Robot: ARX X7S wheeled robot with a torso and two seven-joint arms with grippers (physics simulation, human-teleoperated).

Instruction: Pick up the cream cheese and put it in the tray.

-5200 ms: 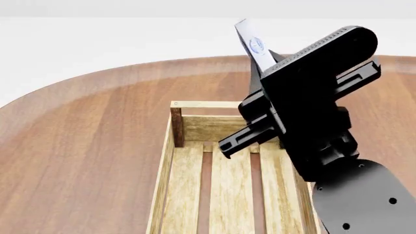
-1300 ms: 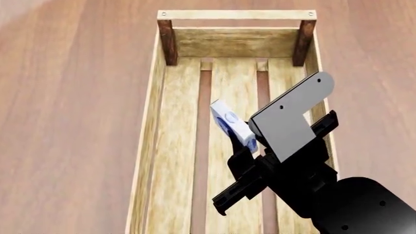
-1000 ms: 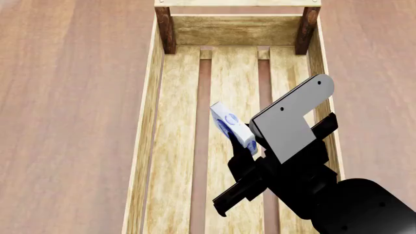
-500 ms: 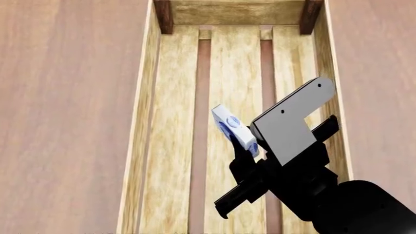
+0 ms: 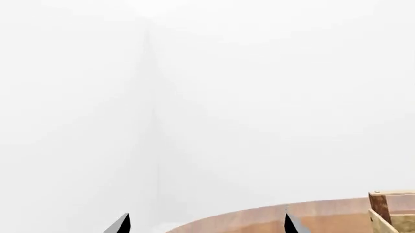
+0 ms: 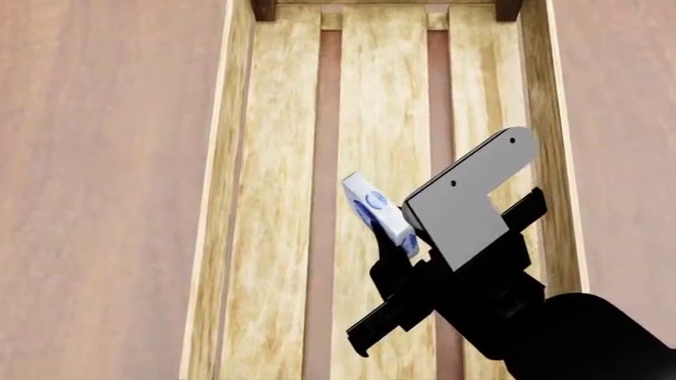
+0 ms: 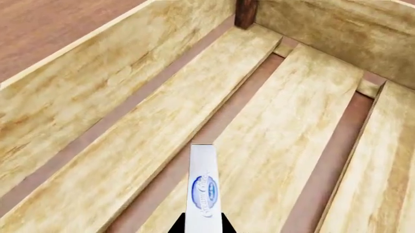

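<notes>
Now lowered inside light wooden slatted tray, small white-silver cream cheese box pinched in right gripper; release due

The cream cheese is a small flat box, white and silver, with a blue oval logo on its broad face. It stands on its narrow edge and is tilted, lifted above the floor of the tray, over the middle slat. Its lower end is hidden behind black parts. The tray is a long crate of light wood with low walls, three wide slats with gaps between them, and dark brown corner posts at the far end.
</notes>
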